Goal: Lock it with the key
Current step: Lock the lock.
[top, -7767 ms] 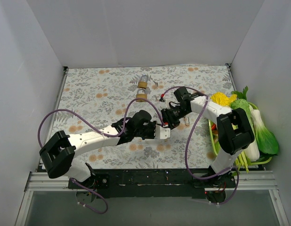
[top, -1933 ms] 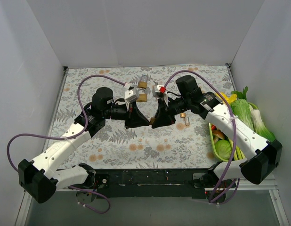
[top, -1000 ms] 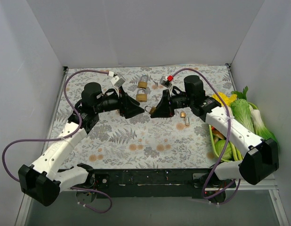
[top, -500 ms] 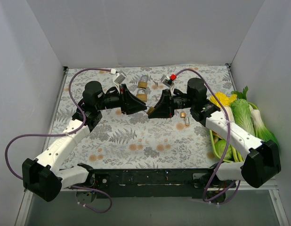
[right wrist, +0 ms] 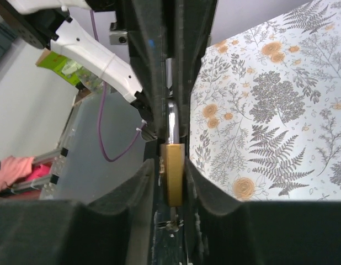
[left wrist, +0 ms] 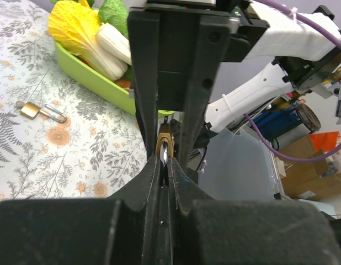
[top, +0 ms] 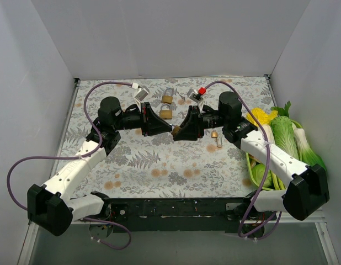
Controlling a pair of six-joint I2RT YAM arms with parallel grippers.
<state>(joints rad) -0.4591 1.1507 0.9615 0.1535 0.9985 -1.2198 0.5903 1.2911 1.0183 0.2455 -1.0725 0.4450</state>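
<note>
- The left claw is pinched together on the padlock's steel shackle, though little of it shows.
- The right claw is clamped on a small brass padlock with a steel shackle, held above the floral surface.
- The claws meet tip to tip, with the padlock between them.
- A loose brass padlock lies just behind them.
- A lime-green tray of vegetables sits to the right.
</note>
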